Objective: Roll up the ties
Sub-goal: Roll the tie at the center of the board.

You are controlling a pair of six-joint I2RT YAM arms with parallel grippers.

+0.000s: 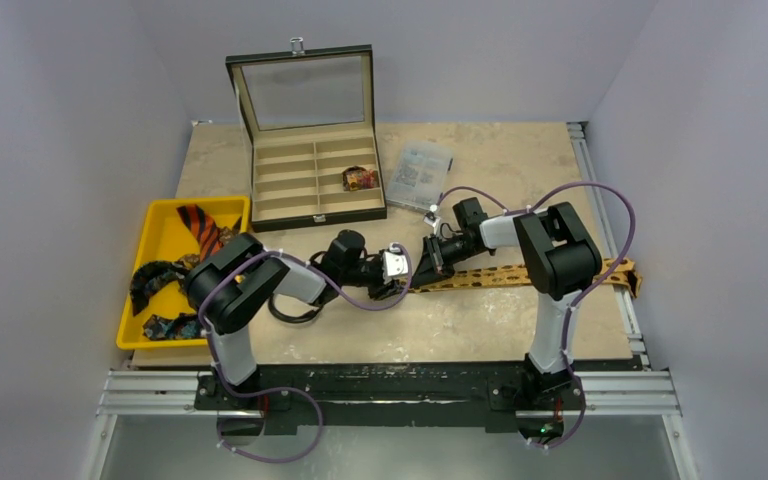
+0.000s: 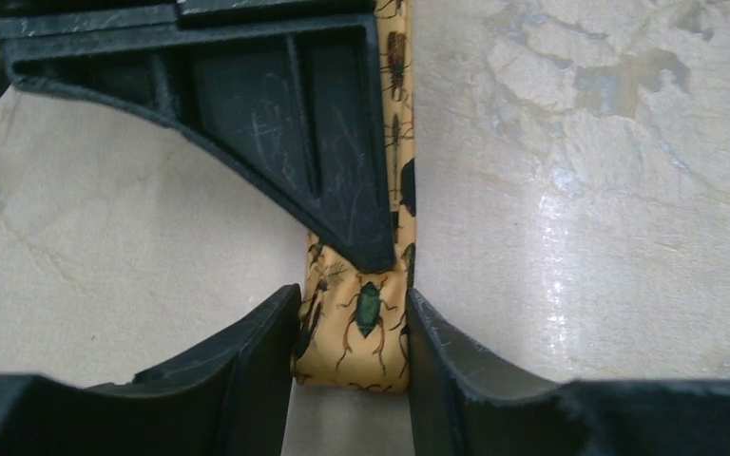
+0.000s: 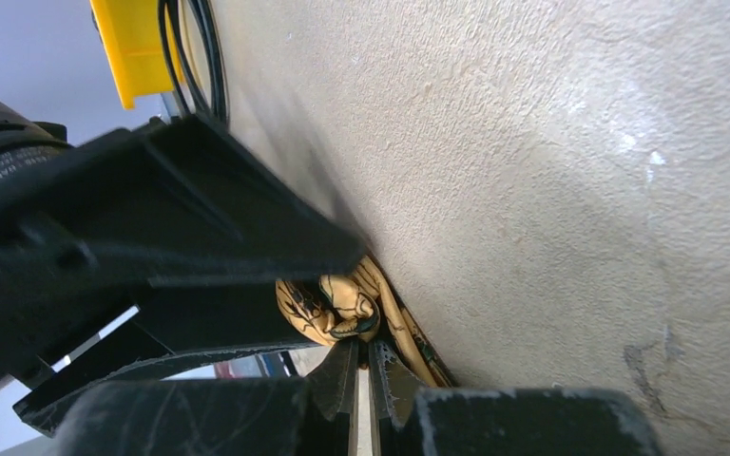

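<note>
Nearest the left wrist camera, the left gripper (image 2: 352, 298) stands about half open, its two fingers against either edge of the folded end of the tan-gold tie (image 2: 366, 332). I judge this a light hold that keeps the first turn of the roll from springing flat. Just beyond it, the right gripper (image 3: 363, 353) is closed with nothing visibly between its tips. One finger bears down on the strip right behind the fold, probably to pin the fabric to the table (image 2: 580, 190) so the roll forms against it. The rest of the tie runs away from both claws, flat and straight, to the table's right edge. That stretched-out lie suits rolling from this end. As for pose, both arms rise from their bases at the near edge and reach inward, forearms low, so the wrists meet nose to nose at mid-table. Farther left, the yellow tray (image 1: 165, 235) holds the orange striped tie (image 1: 200, 228) and darker ones, not yet rolled. At the back, the open case (image 1: 310, 170) has one rolled tie (image 1: 360, 178) in a compartment.
</note>
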